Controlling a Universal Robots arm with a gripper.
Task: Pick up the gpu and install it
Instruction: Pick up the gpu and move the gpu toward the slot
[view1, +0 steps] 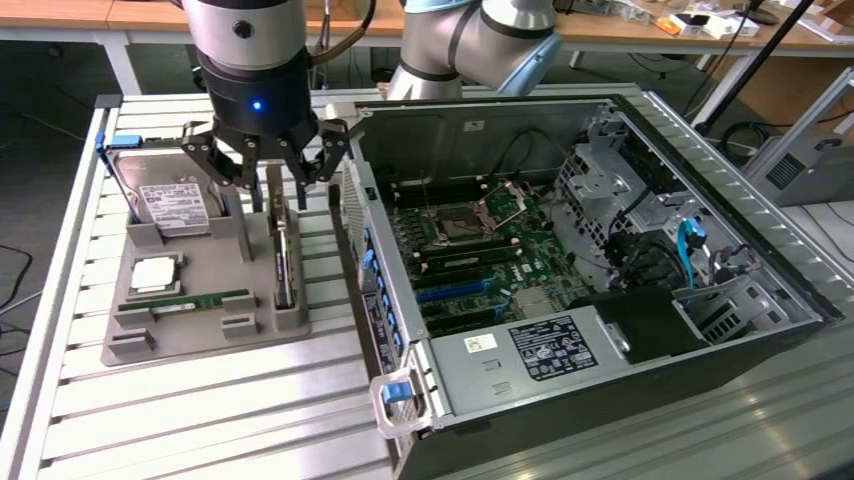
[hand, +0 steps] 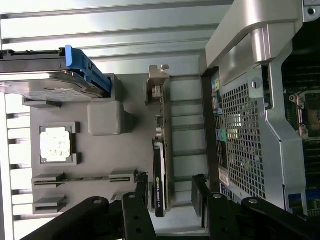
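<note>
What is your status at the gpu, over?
Tool open, straddling gpu. Card upright in gray tray, not lifted. Hard drive beside it, apart.

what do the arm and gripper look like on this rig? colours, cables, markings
The arm is silver-grey with a pale blue joint cap. The wrist section is black and silver, with a small blue light. The gripper is black: bolted linkage bars and flat black fingers. A dark cable loops beside the wrist.
</note>
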